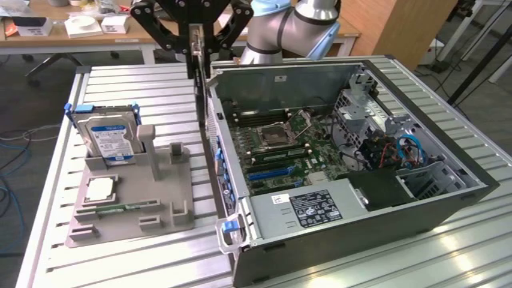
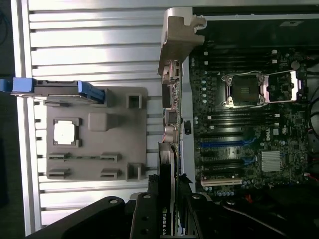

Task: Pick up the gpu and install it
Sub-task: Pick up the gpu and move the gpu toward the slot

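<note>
Exterior view: the gripper (image 1: 196,43) was clamped on the gpu (image 1: 194,90), the card hanging straight down below it, long axis vertical, just outside the computer case (image 1: 360,240) wall. Wrist view: the gpu ran away from the gripper edge-on, silvery bracket (image 2: 177,42) at the far end, motherboard (image 2: 239,144) slots off to one side.

Arm (image 1: 298,24) reaching in high, gripper (image 1: 196,53) pointing straight down, fingers pinched on the gpu (image 1: 196,90) hanging directly beneath.
</note>
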You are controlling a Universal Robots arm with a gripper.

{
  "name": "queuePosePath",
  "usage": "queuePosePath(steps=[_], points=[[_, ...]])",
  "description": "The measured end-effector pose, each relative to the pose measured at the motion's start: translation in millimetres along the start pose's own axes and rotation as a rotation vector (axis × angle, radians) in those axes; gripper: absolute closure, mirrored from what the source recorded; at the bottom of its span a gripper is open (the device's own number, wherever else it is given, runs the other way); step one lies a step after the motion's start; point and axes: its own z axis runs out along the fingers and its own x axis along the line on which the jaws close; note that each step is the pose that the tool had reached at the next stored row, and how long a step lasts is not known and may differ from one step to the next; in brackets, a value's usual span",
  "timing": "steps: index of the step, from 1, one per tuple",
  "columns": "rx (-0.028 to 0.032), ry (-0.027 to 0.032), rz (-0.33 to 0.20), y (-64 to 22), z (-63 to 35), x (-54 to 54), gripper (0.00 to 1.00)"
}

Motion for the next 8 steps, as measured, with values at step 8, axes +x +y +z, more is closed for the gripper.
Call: queuePosePath(steps=[8], points=[[0.0, 0.0001, 0.0, 0.8, 0.3, -13.6, 0.73]])
